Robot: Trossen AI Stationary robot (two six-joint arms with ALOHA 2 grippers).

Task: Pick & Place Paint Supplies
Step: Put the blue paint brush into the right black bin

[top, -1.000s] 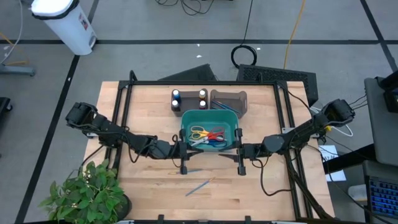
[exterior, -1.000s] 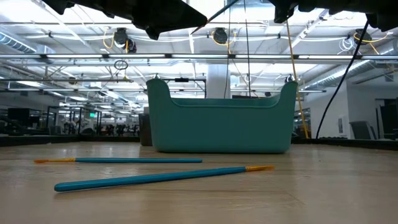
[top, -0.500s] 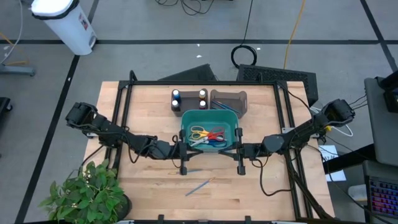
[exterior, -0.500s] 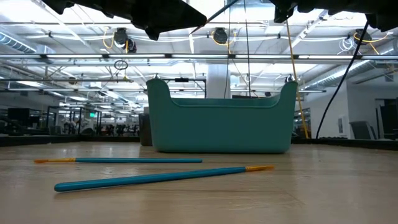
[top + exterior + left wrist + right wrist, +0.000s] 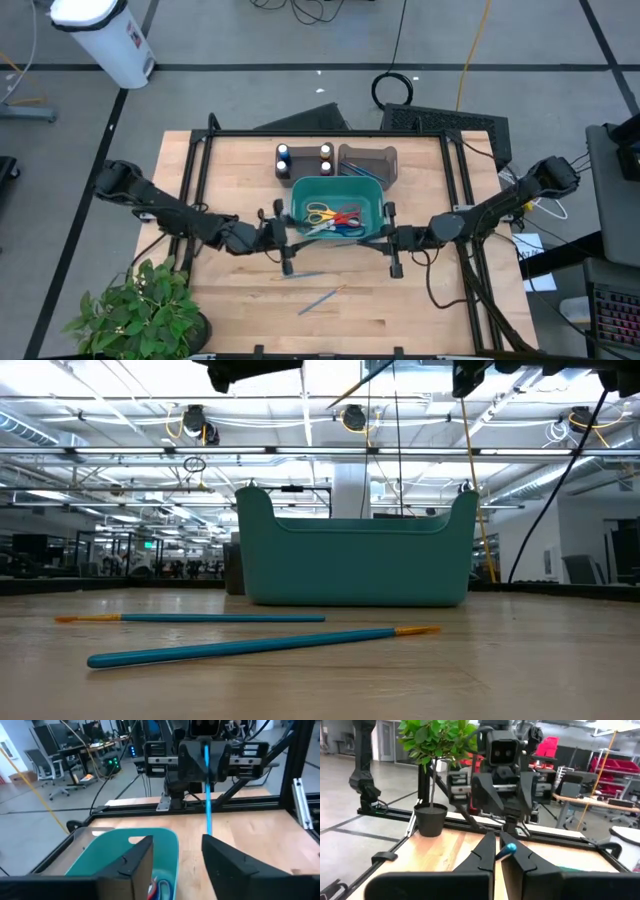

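Note:
My right gripper [image 5: 501, 851] is shut on a thin blue paintbrush [image 5: 207, 795] above the table, beside the right side of a teal bin [image 5: 335, 210] that holds scissors. My left gripper [image 5: 176, 862] is open and empty by the bin's left side [image 5: 278, 235], facing the right one. Two more blue brushes with orange tips [image 5: 250, 645] [image 5: 190, 618] lie flat on the table in front of the bin. Small paint bottles [image 5: 282, 157] [image 5: 325, 157] stand in a dark tray behind the bin. My right gripper pinches the brush's shaft [image 5: 206, 772] between its two fingers. The fingers lie about level, point toward the table's left and cross the brush. The brush slants down toward the table's left, clear of the table. Its rounded end [image 5: 508, 848] shows just above the fingertips, and the longer part [image 5: 209, 820] hangs below.
A brown holder [image 5: 368, 163] with more blue brushes stands behind the bin at the right. A potted plant [image 5: 140, 310] is at the table's near left corner. A black frame [image 5: 200, 190] runs around the table. Bare wood lies along the near edge.
My left gripper has risen, nearly out of the low view, and drawn back a little toward the table's left edge. My right gripper has shifted slightly toward the right edge. The two brushes on the table have kept still.

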